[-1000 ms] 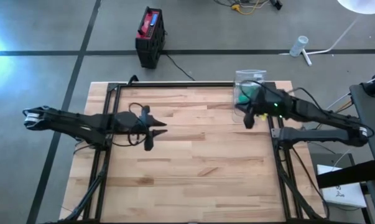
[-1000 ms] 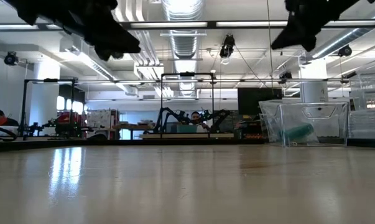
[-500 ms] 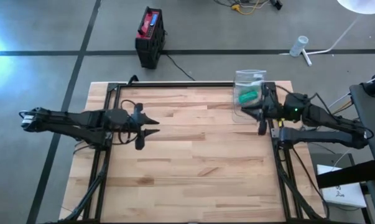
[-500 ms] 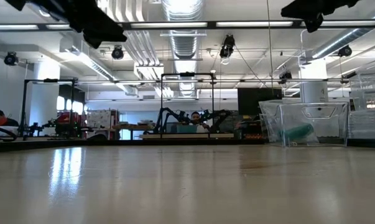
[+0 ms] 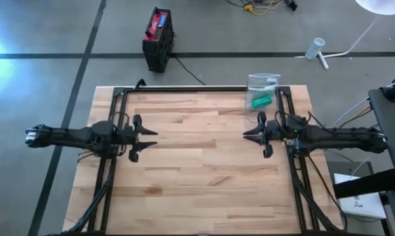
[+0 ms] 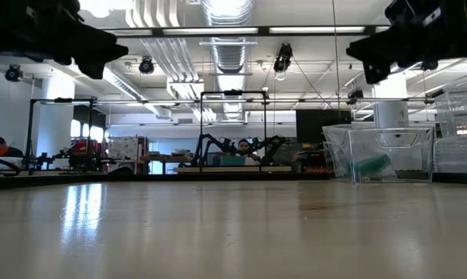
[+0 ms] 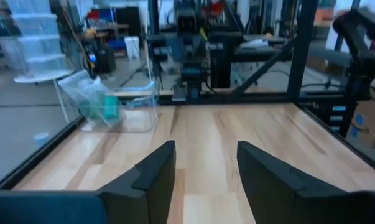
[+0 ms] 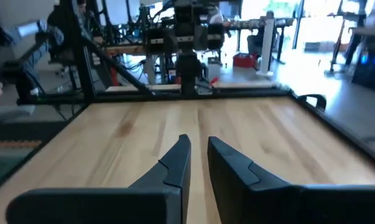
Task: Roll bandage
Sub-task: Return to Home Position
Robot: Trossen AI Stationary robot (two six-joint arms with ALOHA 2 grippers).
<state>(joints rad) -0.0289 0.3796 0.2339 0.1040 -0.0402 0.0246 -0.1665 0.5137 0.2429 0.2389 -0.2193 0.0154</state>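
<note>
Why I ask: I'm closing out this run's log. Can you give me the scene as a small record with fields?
surface: wooden table
container: transparent bin, at the table's far right corner
bandage: green roll, lying inside the bin
left gripper: raised over the table's left side, fingers open, holding nothing
right gripper: raised over the right side, on the near side of the bin, fingers only slightly apart, holding nothing
arms: pointing toward each other across the table

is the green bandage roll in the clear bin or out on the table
In. The green bandage roll lies within the walls of the clear bin, in both the high and low views.
</note>
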